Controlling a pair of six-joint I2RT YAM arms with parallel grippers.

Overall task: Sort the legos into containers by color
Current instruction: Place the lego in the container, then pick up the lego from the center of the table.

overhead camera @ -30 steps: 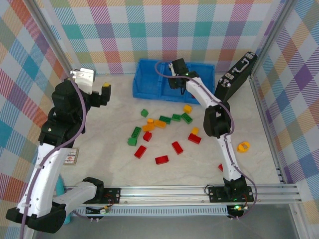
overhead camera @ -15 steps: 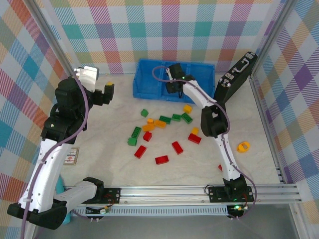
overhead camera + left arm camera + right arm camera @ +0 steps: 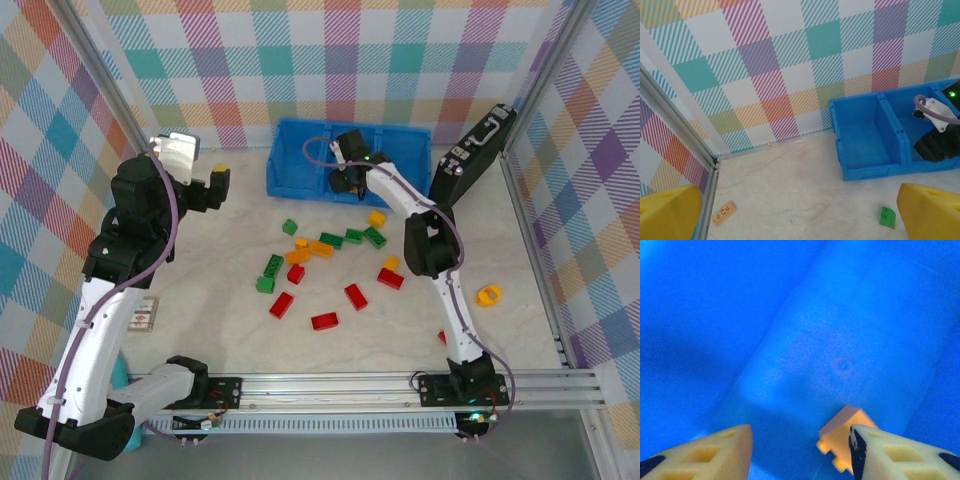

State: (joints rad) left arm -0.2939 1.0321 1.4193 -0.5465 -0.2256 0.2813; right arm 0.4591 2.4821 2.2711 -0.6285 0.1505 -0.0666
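Observation:
The blue tray (image 3: 295,160) stands at the back of the table, and my right gripper (image 3: 350,180) reaches down into its middle compartment. In the right wrist view the gripper (image 3: 800,450) is open over the blue floor (image 3: 840,340). A yellow-orange lego (image 3: 840,435) lies there beside the right finger (image 3: 890,452), not clamped. My left gripper (image 3: 215,180) hangs raised at the left, open with nothing in it (image 3: 800,220). Loose legos lie mid-table: green (image 3: 290,227), orange (image 3: 320,248), red (image 3: 281,304), red (image 3: 324,321).
A black case (image 3: 475,150) leans at the back right beside the tray. An orange piece (image 3: 488,296) lies alone at the right. A small tan tag (image 3: 723,213) sits near the left wall rail. A green lego (image 3: 887,217) lies in front of the tray (image 3: 865,145).
My right gripper has shifted a little left and lower inside the tray. My left arm swung slightly right a second ago, then held still.

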